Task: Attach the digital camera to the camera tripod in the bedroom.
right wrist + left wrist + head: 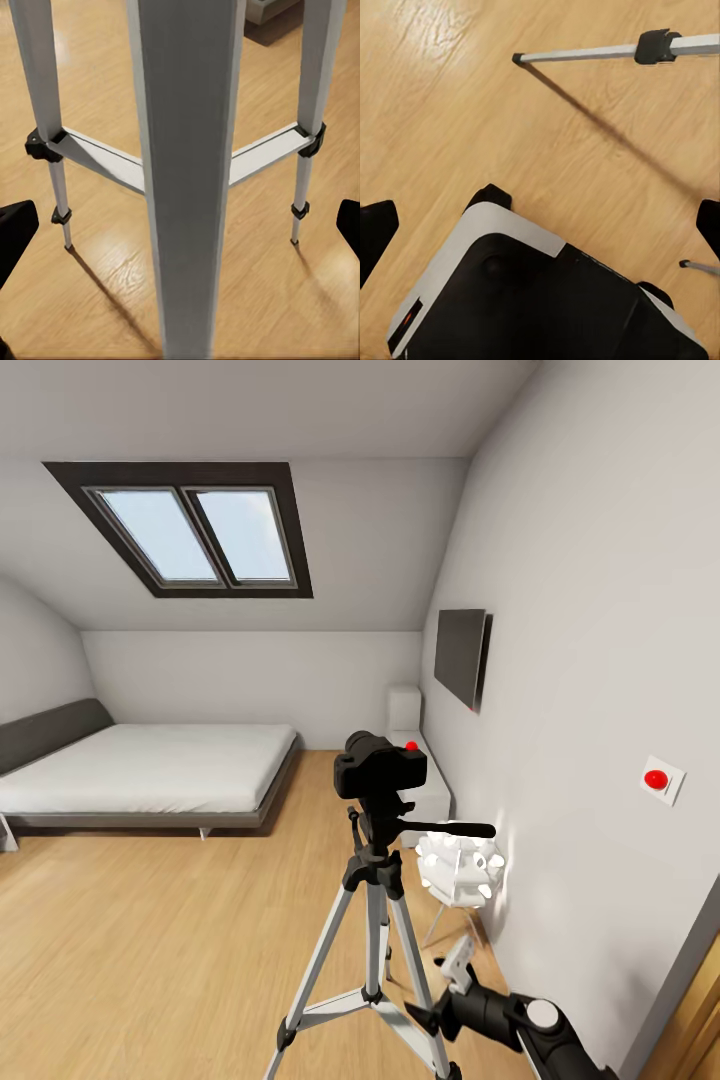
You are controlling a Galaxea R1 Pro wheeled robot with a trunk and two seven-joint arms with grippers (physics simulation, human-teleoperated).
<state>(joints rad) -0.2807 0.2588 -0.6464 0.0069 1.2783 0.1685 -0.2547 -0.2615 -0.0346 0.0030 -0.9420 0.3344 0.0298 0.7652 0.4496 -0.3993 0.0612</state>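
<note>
Our right gripper [180,232] hangs wide open and empty near the tripod [184,150] legs. We see the camera [380,765] seated on the tripod head above the wood floor [150,940]; our left gripper [540,225] is open too.

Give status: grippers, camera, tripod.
Right gripper low beside tripod, both grippers open and empty. Camera sits atop tripod head. Nothing in the way.

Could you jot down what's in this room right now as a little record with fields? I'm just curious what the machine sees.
Room: bedroom, wood floor, skylight
Digital camera: sits on top of the tripod head
Camera tripod: stands upright on the floor
Bed: low, far left
Wall TV: right wall
Right gripper: jaws wide apart, facing the tripod legs
Left gripper: jaws apart, empty, over the floor
</note>
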